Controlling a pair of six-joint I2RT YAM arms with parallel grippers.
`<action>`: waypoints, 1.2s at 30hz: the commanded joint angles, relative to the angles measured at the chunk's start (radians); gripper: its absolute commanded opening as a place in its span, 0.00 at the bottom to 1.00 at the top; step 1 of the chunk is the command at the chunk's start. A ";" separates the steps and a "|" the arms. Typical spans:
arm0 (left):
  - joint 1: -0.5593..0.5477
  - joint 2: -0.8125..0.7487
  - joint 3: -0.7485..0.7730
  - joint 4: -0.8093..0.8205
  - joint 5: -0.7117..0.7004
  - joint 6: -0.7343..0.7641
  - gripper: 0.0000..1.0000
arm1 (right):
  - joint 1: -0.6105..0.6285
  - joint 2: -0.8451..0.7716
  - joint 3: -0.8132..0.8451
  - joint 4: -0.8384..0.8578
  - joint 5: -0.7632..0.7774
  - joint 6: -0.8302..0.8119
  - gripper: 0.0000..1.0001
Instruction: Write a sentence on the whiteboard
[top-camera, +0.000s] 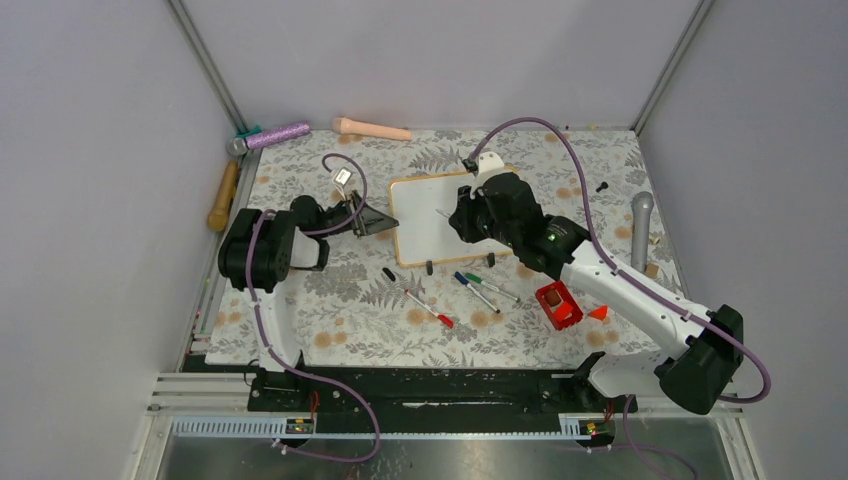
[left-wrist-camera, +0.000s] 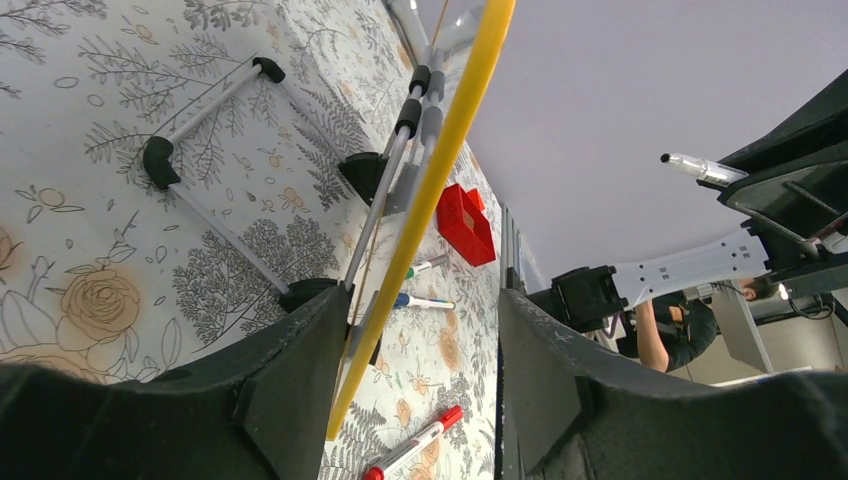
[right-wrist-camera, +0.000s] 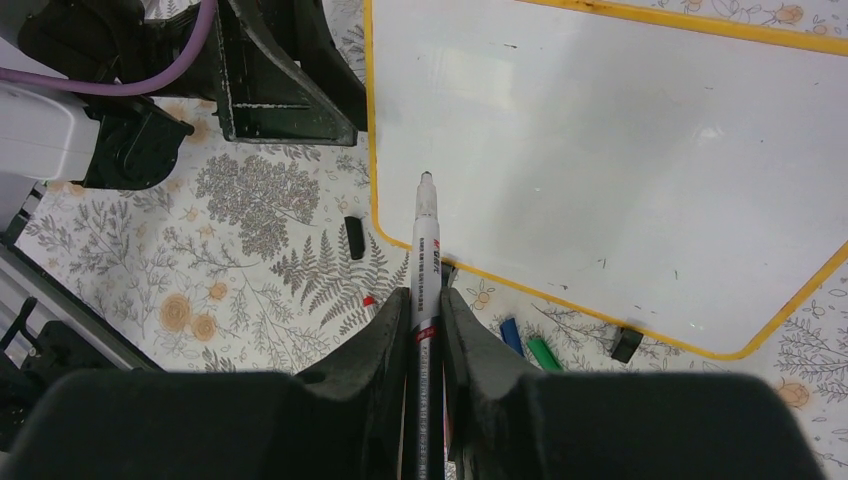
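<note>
1. White and bare: the whiteboard (right-wrist-camera: 620, 170) shows us only a few faint specks, and no word of the sentence is on it yet.
2. We find the board standing on legs on the flowered table (top-camera: 330, 310), about the middle of it, between the two arms.
3. Our right tool (right-wrist-camera: 425, 300) is clenched on a marker (right-wrist-camera: 426, 240), nib bare and pointing out over the board left of its middle. The nib is held clear of the surface.
4. Our left tool (left-wrist-camera: 420, 305) sits at the board's left side with its jaws apart and the yellow-wood frame running between them — straddled, not squeezed, as far as we can see.
5. We judge the task to be at its very start — the marker is in hand and the board is flanked, but all the writing is left to do.
6. Spare pens (top-camera: 480, 290) lie on the table just in front of the board.
</note>
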 joint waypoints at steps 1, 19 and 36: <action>0.011 -0.017 -0.011 0.069 -0.010 0.031 0.57 | -0.011 0.009 0.039 0.028 -0.019 0.011 0.00; 0.009 -0.168 -0.160 0.053 -0.146 0.261 0.53 | -0.018 0.023 0.044 0.028 -0.045 0.025 0.00; 0.000 -0.119 -0.110 0.075 -0.107 0.332 0.54 | -0.020 0.024 0.051 0.030 -0.065 0.031 0.00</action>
